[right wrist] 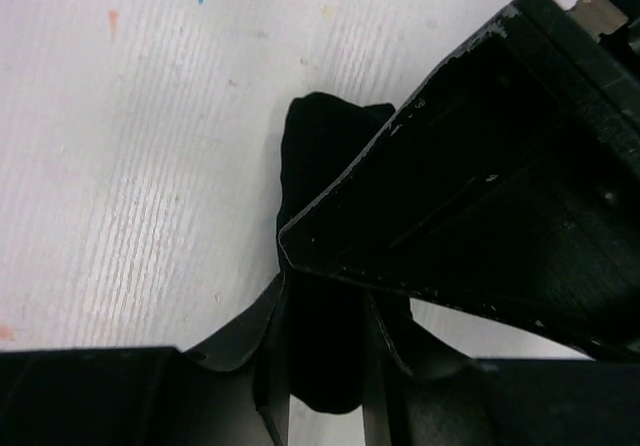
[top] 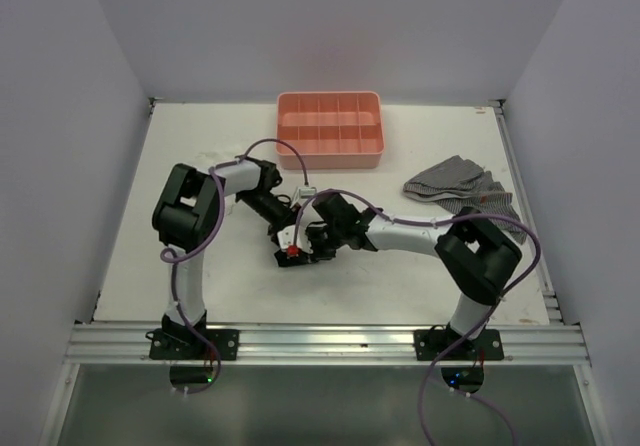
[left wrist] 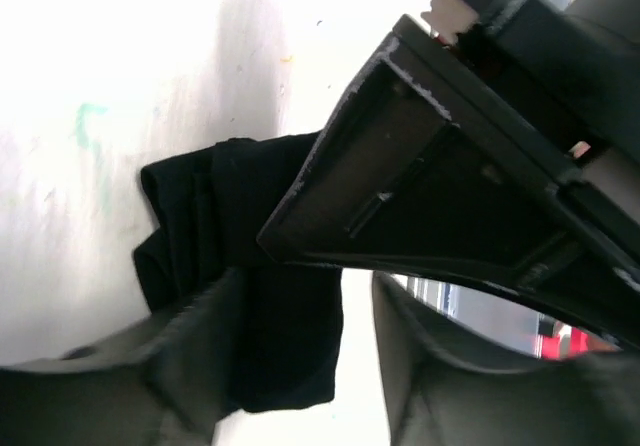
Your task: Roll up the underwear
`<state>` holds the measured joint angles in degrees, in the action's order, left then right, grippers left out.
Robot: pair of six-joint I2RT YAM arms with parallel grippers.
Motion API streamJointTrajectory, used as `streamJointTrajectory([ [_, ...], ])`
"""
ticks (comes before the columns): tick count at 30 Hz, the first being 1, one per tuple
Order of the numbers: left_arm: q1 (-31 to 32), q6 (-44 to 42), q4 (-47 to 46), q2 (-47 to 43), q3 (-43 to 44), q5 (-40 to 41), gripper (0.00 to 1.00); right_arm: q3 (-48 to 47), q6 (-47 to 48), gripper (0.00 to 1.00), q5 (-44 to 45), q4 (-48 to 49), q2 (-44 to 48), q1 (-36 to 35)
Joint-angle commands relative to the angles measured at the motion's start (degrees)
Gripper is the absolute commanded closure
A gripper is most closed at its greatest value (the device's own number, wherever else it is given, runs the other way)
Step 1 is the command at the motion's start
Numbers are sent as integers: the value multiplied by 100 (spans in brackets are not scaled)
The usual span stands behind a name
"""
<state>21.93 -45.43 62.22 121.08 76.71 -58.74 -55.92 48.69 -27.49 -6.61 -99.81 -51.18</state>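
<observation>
Pinching underwear (right wrist: 322, 156) on white table (top: 200, 141), right claw (right wrist: 322, 316) clamped on it, left claw (left wrist: 310, 296) parted, pale walls (top: 330, 26)

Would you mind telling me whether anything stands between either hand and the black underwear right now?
Nothing visible does. The underwear lies between the fingers of both the left hand and the right hand; the pink tray and checked cloth sit well away.

Both arms fold inward with elbows raised and meet at frame centre. The left hand (top: 286, 234) points down-right, fingers spread. The right hand (top: 308, 248) points left, fingers pinched narrowly on the underwear (right wrist: 320, 166).
</observation>
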Motion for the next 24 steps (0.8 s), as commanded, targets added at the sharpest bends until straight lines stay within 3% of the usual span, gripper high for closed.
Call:
streamJointTrajectory([
  [1,-496,-230,-930,-205,-226,1225,37,-409,-52,100,-591,-901,-450,20],
  [5,-1295,155,-1518,-1338,-472,1102,34,-840,-456,100,-890,-1430,-802,169],
  [9,-2174,509,-2370,-2604,-832,1470,35,-1175,-939,100,-1144,-1807,-1154,301],
  [10,-2515,169,-2389,-3494,-1103,1784,36,-1558,-1314,100,-1310,-2096,-1468,397],
  [13,-2580,-436,-2118,-4169,-1403,1849,36,-1859,-1607,100,-1557,-2353,-1787,521],
  [16,-2484,-1236,-1758,-5092,-2018,2023,36,-2212,-1862,100,-1812,-2652,-2191,644],
  [19,-1949,-1809,-1520,-5953,-2826,2444,35,-2458,-2108,100,-2006,-2775,-2508,776],
  [24,-420,-1549,-2203,-7053,-3961,3050,30,-2652,-2381,100,-2173,-2837,-2842,908],
])
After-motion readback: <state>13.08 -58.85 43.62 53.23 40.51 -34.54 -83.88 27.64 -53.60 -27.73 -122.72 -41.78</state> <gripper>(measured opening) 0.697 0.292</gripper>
